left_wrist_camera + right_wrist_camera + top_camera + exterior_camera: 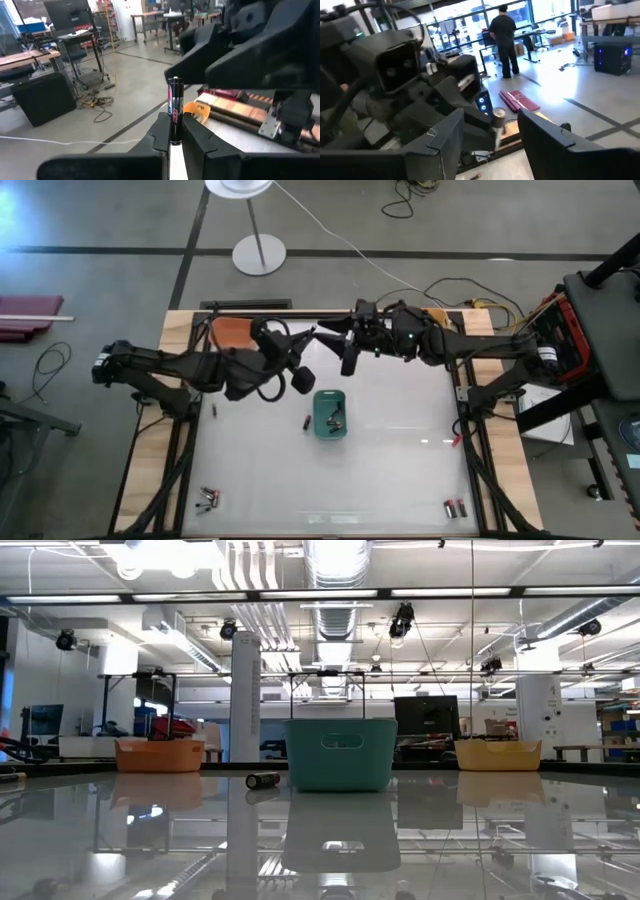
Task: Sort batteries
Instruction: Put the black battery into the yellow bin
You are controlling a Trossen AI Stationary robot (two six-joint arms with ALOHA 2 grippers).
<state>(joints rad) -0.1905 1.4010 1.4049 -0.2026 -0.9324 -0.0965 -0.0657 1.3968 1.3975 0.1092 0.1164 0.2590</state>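
My left gripper (174,136) is shut on a black battery (174,107) with a silvery cap, held high over the table's far middle (320,332). My right gripper (492,122) faces it tip to tip (338,333). It is open, its fingers standing either side of the battery's free end (498,115) without touching. A teal bin (331,415) with batteries in it stands at mid table. Loose batteries lie beside the bin (307,422), at the near left (208,498) and at the near right (455,507). My left gripper pinches the battery between its two fingers by one end (174,131). The battery stands across the fingers, and most of it sticks out from between them toward my right gripper. It is lifted clear of the table.
An orange bin (232,330) stands at the table's far left and a yellow bin (497,754) at the far right. Single batteries lie near the left edge (213,412) and the right edge (455,440). A person (504,42) stands in the room beyond the table.
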